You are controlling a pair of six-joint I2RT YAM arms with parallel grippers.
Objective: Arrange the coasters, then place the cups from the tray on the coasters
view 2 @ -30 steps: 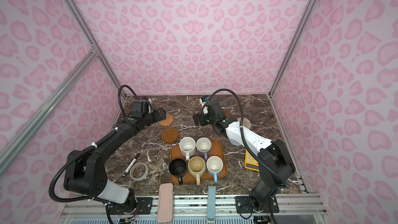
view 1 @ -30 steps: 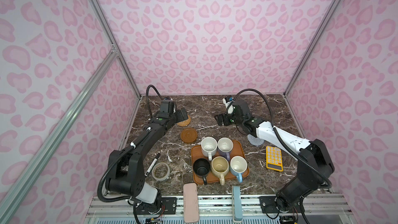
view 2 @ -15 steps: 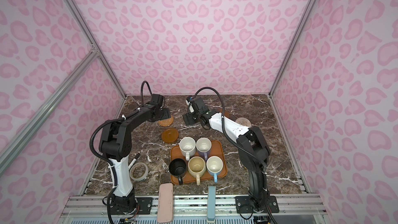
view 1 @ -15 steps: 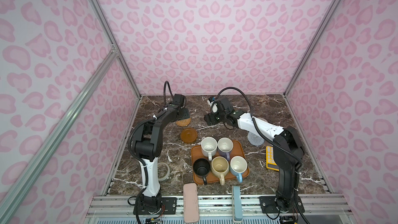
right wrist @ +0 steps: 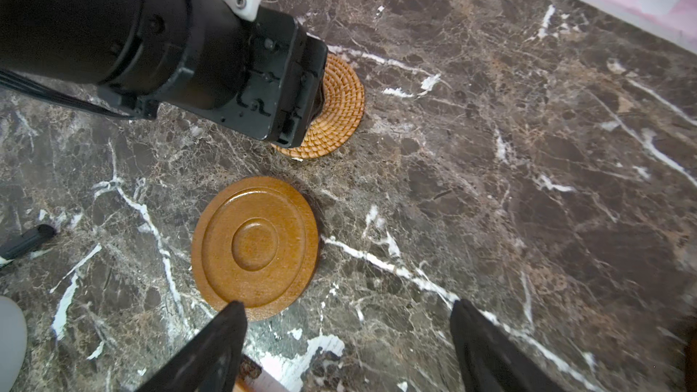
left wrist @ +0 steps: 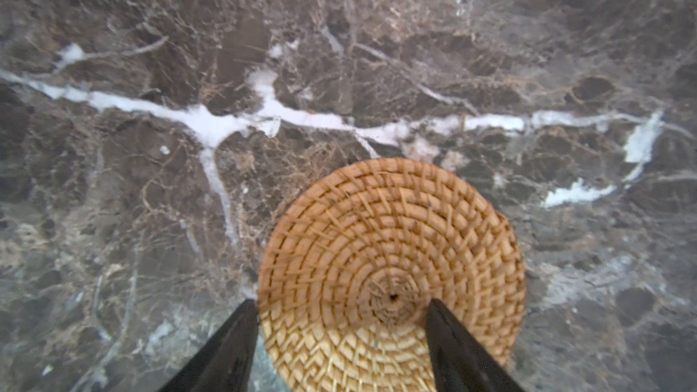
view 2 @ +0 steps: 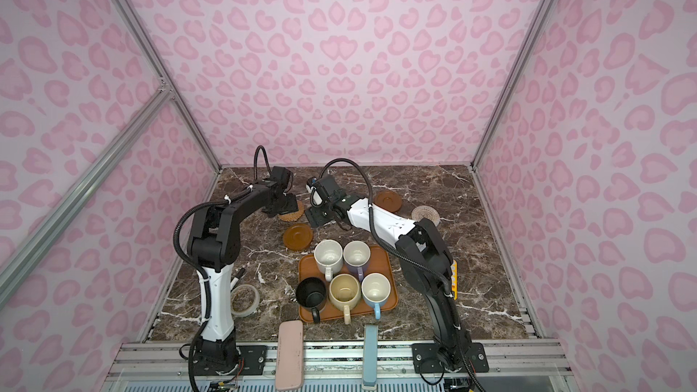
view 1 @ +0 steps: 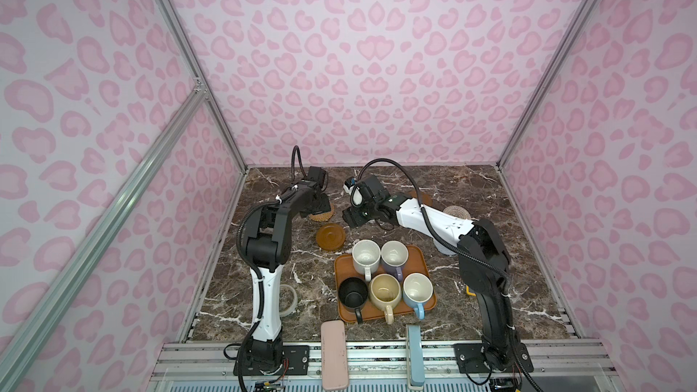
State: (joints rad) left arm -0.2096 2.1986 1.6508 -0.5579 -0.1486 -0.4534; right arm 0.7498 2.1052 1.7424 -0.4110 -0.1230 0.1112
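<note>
My left gripper (left wrist: pixel 339 301) stands open over the tan rattan coaster (left wrist: pixel 392 258) at the back left (view 1: pixel 323 216); one fingertip is at its rim, the other over its centre. My right gripper (right wrist: pixel 347 318) is open above bare marble, beside a brown wooden coaster (right wrist: pixel 256 247) (view 1: pixel 331 236). A second brown coaster (view 2: pixel 387 198) and a beige-pink woven one (view 2: pixel 425 214) lie behind the right arm. The orange-brown tray (view 1: pixel 419 256) holds the cups: speckled white (view 1: pixel 366 254), lavender (view 1: pixel 394 254), black (view 1: pixel 352 292), cream-yellow (view 1: pixel 384 288), light blue (view 1: pixel 417 287).
A clear tape roll (view 2: pixel 245 299) and a marker (view 2: pixel 237 280) lie by the left arm's base. A yellow calculator (view 2: pixel 453 277) sits behind the right arm. A pink case (view 1: pixel 333 352) and a blue one (view 1: pixel 415 356) rest on the front rail. Pink walls close in three sides.
The left jaws have narrowed over the rattan coaster and that arm's elbow has risen. The right gripper has moved left toward the brown wooden coaster and narrowed slightly.
</note>
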